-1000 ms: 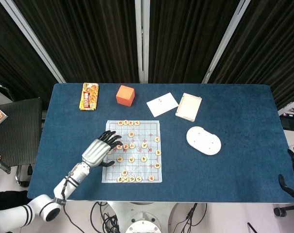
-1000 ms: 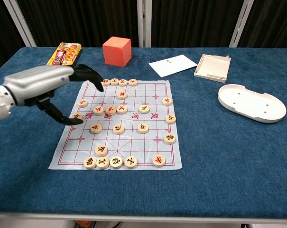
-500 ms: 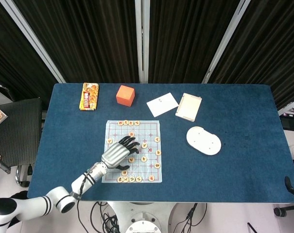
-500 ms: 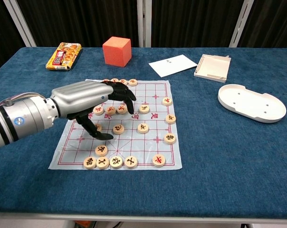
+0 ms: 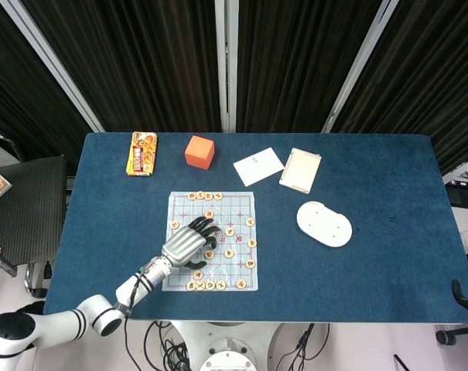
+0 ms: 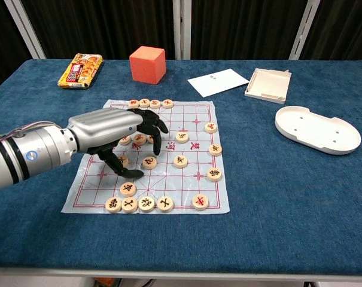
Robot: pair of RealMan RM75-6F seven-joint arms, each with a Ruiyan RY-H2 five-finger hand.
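While our left hand (image 6: 118, 133) hovers over the middle of the chess board (image 6: 195, 191) at centre frame, its fingers (image 6: 157, 127) curl downward over the round wooden pieces (image 6: 149, 162), spread apart; we cannot tell whether they grip one. An orange cube (image 6: 147, 64) and snack packet (image 6: 81, 69) sit at the table's (image 6: 288, 209) upper left.

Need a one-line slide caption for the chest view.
Left hand poised over wooden pieces on a paper xiangqi board, fingers curled down.
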